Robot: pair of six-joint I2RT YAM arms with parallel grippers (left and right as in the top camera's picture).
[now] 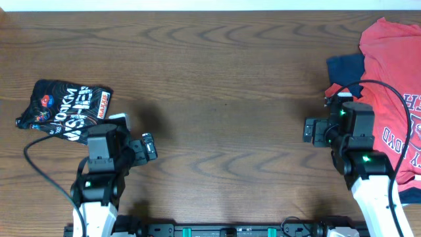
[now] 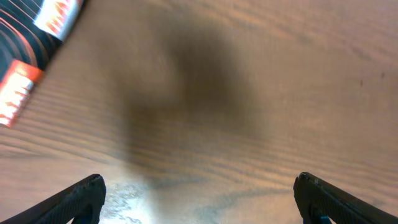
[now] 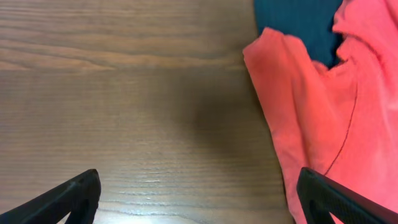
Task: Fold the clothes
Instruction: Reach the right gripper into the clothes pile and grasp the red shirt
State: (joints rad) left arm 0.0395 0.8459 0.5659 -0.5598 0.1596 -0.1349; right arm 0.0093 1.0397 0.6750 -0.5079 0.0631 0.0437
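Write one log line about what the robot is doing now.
left gripper: open, empty | right gripper: open, empty, by red T-shirt edge | fold: not started

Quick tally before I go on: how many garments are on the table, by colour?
Coral-red T-shirt: 1
Navy garment: 1
Black printed shirt: 1
Total: 3

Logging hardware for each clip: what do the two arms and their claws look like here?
The left arm and right arm both have white lower links and boxy black upper housings. A black cable loops off the left; another arcs from the right, which also shows small green lights. The left claw and right claw each show two matte black, wedge-shaped fingers.
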